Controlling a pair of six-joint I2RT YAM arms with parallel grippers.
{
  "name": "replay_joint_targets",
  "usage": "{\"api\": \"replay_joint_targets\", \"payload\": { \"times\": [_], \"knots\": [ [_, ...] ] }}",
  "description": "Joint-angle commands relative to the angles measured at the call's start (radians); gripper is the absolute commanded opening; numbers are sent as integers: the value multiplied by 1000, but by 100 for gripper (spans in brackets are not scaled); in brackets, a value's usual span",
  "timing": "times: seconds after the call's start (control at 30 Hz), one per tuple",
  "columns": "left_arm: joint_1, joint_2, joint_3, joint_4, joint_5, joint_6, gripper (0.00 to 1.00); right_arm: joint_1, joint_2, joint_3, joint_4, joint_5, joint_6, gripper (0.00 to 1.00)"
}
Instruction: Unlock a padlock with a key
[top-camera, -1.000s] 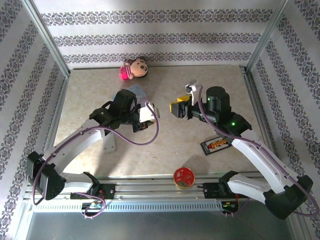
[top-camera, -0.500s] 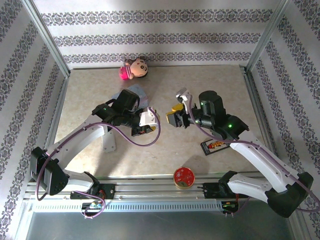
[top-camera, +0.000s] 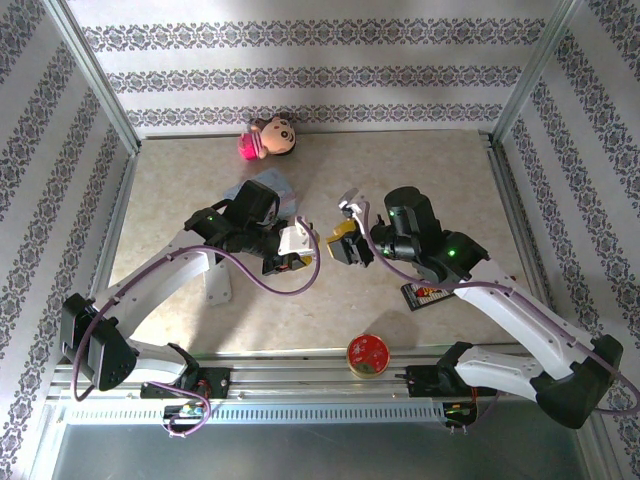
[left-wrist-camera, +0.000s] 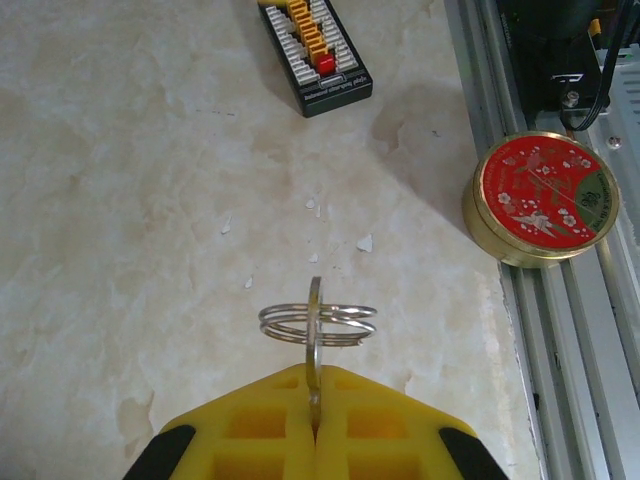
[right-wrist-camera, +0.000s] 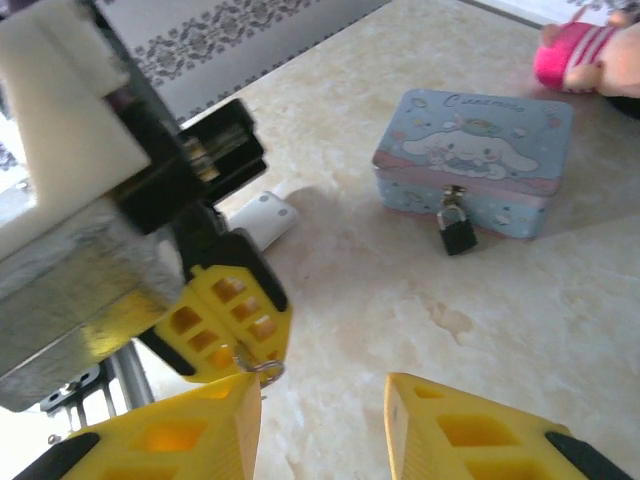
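The key (left-wrist-camera: 316, 330) is a thin metal blade seen edge-on with a wire ring through it, and my left gripper (left-wrist-camera: 315, 378) is shut on it. In the top view the left gripper (top-camera: 300, 258) hovers mid-table, tip to tip with my right gripper (top-camera: 336, 243). The right gripper (right-wrist-camera: 322, 405) stands open, and the key's ring (right-wrist-camera: 264, 371) hangs just beside its left fingertip. The padlock (right-wrist-camera: 458, 232), small and black, hangs on the front of the pale blue box (right-wrist-camera: 475, 155) beyond.
A black block with rows of white and orange pieces lies under the right arm. A round red tin (top-camera: 368, 353) sits by the front rail. A pink plush toy (top-camera: 268, 137) rests at the back wall. A white post (right-wrist-camera: 262, 218) lies beside the left arm.
My right gripper has travelled left toward the left gripper and its jaws have narrowed. The left gripper dropped slightly forward and kept its hold on the key.
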Motion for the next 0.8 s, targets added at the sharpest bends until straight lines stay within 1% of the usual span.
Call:
{"api": "replay_joint_targets", "payload": {
  "times": [0.0, 0.23, 0.53, 0.77],
  "knots": [
    [8, -8, -1, -41, 37, 23, 0, 22, 20, 23, -14, -43, -28, 36],
    [8, -10, 3, -38, 45, 21, 0, 27, 80, 29, -14, -90, -15, 31],
    [8, -11, -2, -25, 52, 16, 0, 26, 99, 32, 34, -175, 2, 27],
    [8, -14, -5, -20, 56, 14, 0, 27, 116, 32, 36, -194, 13, 25]
  ]
}}
